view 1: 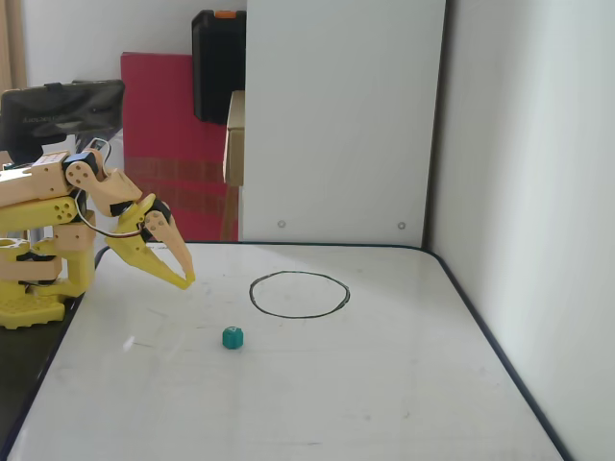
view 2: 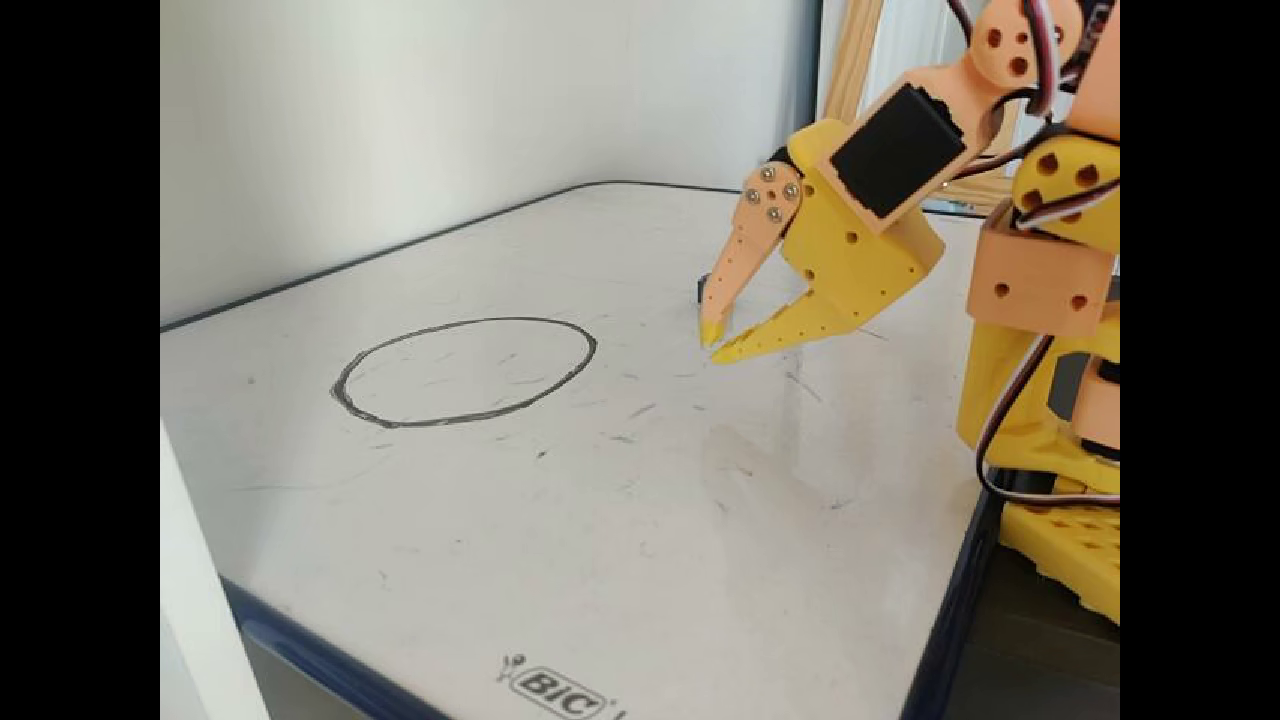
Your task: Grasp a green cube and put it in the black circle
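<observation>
The green cube (view 1: 233,338) lies on the white board, left of and nearer the camera than the black circle (view 1: 299,316). My gripper (view 1: 189,281) hangs tilted down over the board, up and to the left of the cube and well apart from it. Its yellow and peach fingertips meet with nothing between them. In the other fixed view the gripper (view 2: 716,345) sits right of the circle (view 2: 440,423). A small dark corner shows behind the peach finger (view 2: 745,250) there; I cannot tell whether it is the cube.
The arm's yellow base (view 1: 34,288) stands at the board's left edge. A white panel (view 1: 336,115) rises behind the board, and a white wall (view 1: 538,192) runs along its right side. The board's dark rim (view 2: 330,660) marks its edges.
</observation>
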You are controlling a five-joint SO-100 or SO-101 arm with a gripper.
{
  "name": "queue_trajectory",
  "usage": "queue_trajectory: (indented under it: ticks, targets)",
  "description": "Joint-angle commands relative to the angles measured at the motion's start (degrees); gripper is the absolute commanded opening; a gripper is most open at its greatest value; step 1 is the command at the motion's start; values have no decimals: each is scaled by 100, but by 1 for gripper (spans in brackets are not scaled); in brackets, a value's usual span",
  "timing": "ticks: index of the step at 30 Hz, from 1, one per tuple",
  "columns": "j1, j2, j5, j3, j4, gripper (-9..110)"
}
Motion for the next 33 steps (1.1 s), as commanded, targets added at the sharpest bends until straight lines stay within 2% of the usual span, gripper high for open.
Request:
queue_trajectory:
  ticks: [1,21,30,33]
  targets:
    - [-132,-18,-114,53,-114,0]
    - [-114,-18,-105,9,-123,0]
    - [352,-475,-123,-1151,404,0]
    - [773,-1160,-316,-1986,527,0]
